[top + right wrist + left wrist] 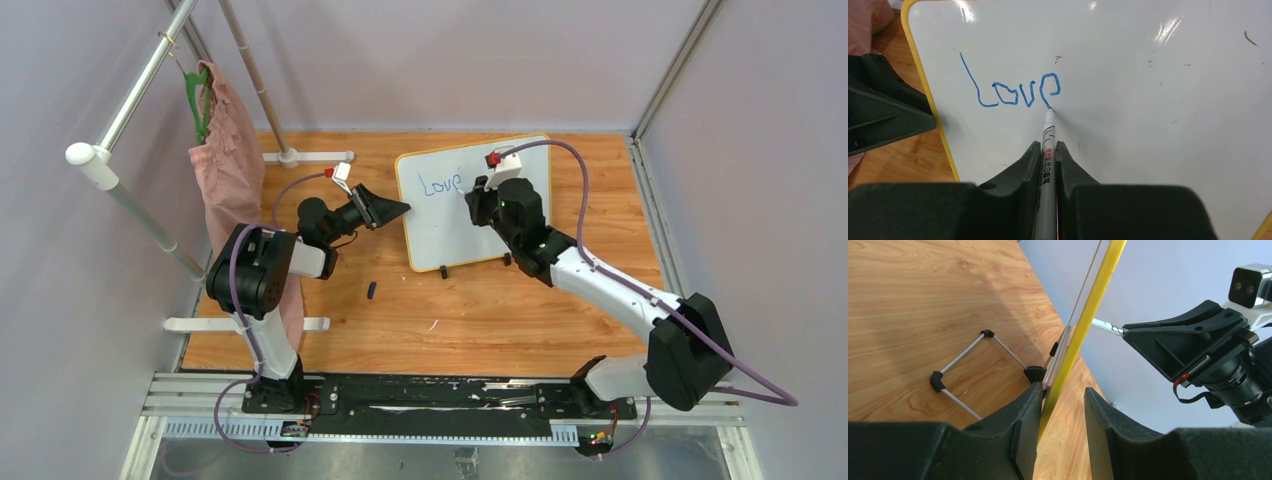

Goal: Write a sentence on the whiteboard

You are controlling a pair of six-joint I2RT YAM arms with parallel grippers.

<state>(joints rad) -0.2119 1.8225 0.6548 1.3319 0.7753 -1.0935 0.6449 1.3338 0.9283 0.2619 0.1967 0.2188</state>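
The whiteboard [455, 235] stands tilted at the back middle of the wooden table on two black feet. Blue writing on it reads "Love" [438, 185], in one line; the right wrist view shows it too [1013, 92]. My right gripper [468, 197] is shut on a silver marker [1048, 135], whose tip touches the board [1158, 130] at the end of the "e". My left gripper [402, 208] is open at the board's left edge. Its jaws straddle the yellow rim [1088, 315], which rests against the left finger [1023, 415]; the other finger stands apart.
A pink garment [225, 170] on a green hanger [200, 100] hangs from a white rack [120, 110] at the left, with rack feet [300, 157] on the table. A small dark cap [372, 290] lies in front of the board. The board's wire stand [983, 365] is behind it.
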